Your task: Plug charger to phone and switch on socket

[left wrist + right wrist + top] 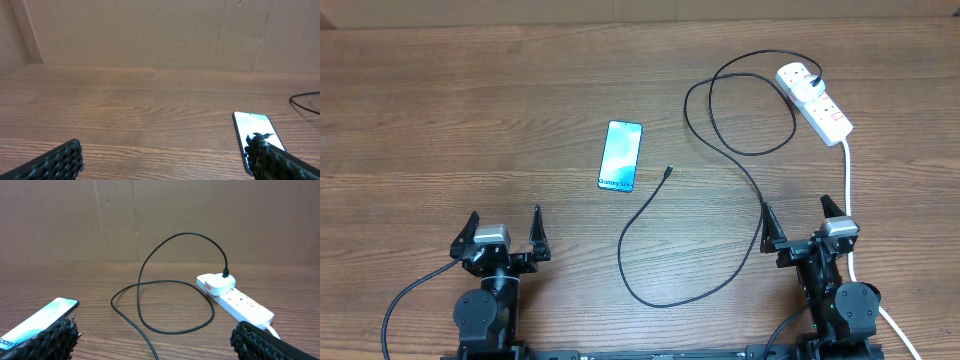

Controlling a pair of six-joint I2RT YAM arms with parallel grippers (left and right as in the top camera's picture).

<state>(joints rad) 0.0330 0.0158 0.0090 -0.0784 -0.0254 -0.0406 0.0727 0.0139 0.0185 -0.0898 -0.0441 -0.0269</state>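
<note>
The charger [621,250] is not in the phone [620,156] yet. Its tip [667,173] lies on the table [440,120] near the phone. Its plug [798,77] sits in the socket [816,103]. I cannot tell if the socket is on. The left tool [505,215] and right tool [796,208] are spread wide and hold nothing.

A brown wood-grain bench [440,120] fills the overhead view. Along its far edge stands a plain brown cardboard wall [150,32] with vertical creases.
</note>
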